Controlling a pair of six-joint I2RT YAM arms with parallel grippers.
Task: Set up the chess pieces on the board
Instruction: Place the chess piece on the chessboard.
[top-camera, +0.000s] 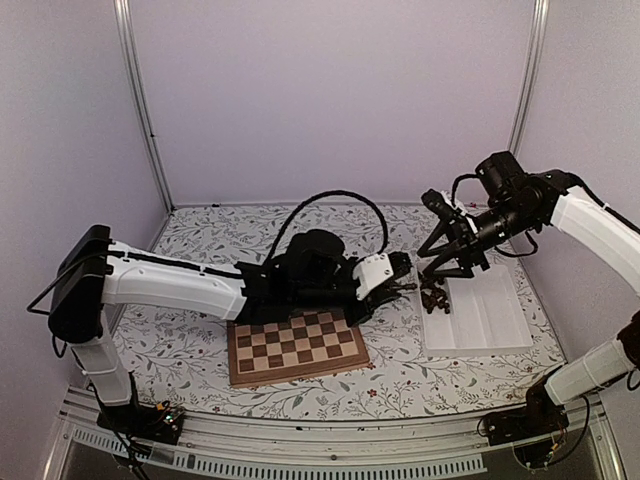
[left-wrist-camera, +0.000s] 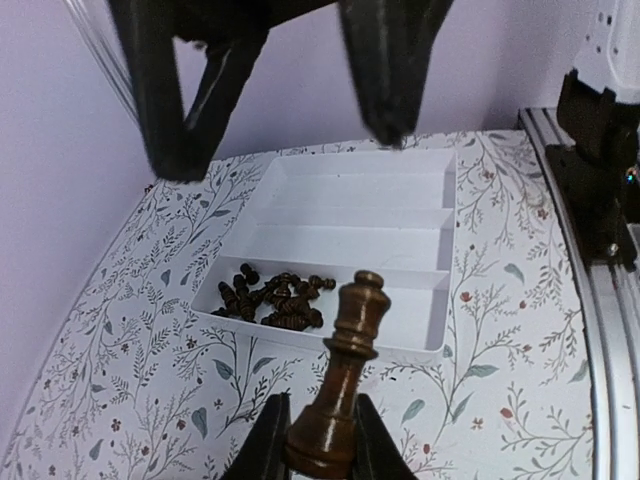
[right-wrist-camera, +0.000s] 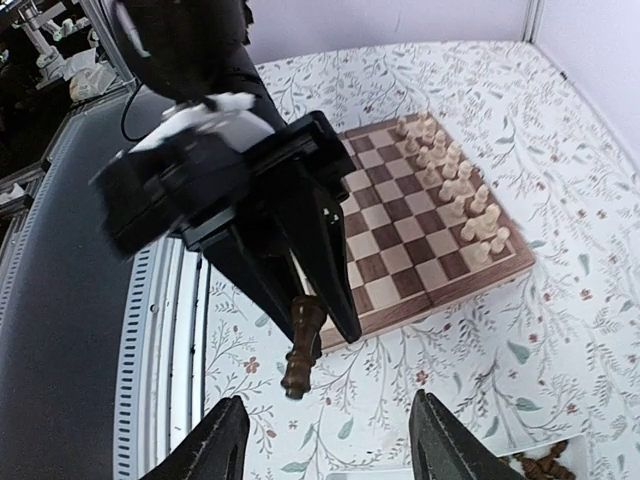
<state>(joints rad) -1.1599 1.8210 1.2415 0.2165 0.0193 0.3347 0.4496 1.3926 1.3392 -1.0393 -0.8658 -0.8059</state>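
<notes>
Gripping 1 dark piece (left-wrist-camera: 345, 372), left claw (left-wrist-camera: 320, 445) hangs btwn board (top-camera: 296, 346) & tray (top-camera: 492, 322).

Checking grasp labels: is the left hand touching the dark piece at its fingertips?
Touching. The left wrist view shows the left hand clamping the dark piece at its base, fingers on both sides.

Place: you face a robot lab cell.
Walls: plain lilac panels (top-camera: 330, 90), framed by metal posts (top-camera: 145, 110).
Table: floral cloth (top-camera: 190, 340), with a metal rail (top-camera: 350, 437) at your near edge.
Rig: left arm (top-camera: 170, 285) and right arm (top-camera: 590, 225) bolted there.
</notes>
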